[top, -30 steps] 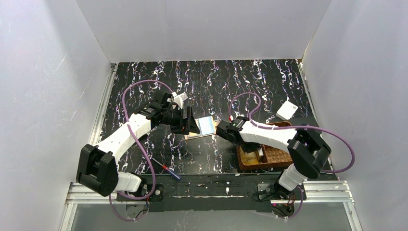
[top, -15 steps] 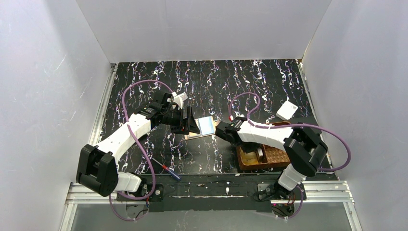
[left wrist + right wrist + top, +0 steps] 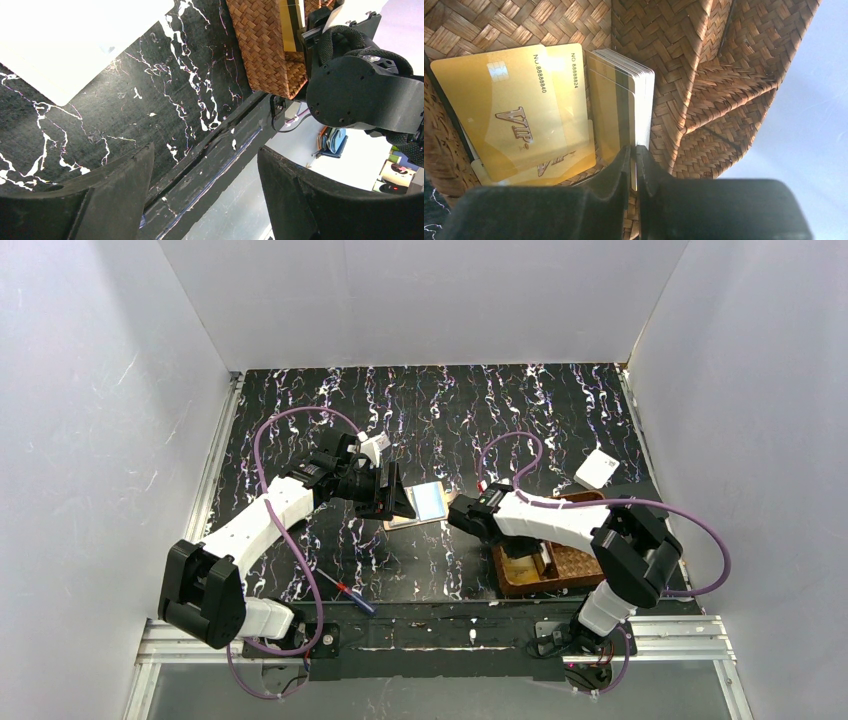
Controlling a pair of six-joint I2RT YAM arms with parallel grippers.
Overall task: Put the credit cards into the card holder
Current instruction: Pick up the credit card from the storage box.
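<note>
My right gripper (image 3: 634, 147) is down in the brown woven basket (image 3: 575, 565) and shut on the edge of one credit card. That card belongs to an upright stack of cards (image 3: 624, 100) leaning on the basket's divider. Three gold VIP cards (image 3: 519, 115) lie flat beside the stack. My left gripper (image 3: 392, 495) is wide open and empty, over the table. Next to it lies a pale card with a blue band (image 3: 430, 502); it shows overexposed in the left wrist view (image 3: 75, 40). I cannot tell the black card holder from the dark table and gripper.
A white box (image 3: 597, 468) lies at the far right of the table. A blue-and-red screwdriver (image 3: 348, 592) lies near the front edge, left of centre. White walls close in three sides. The right arm's forearm (image 3: 520, 512) spans from the table's middle to the basket.
The right arm has shifted slightly left over the basket. The left arm and the card beside it have not moved.
</note>
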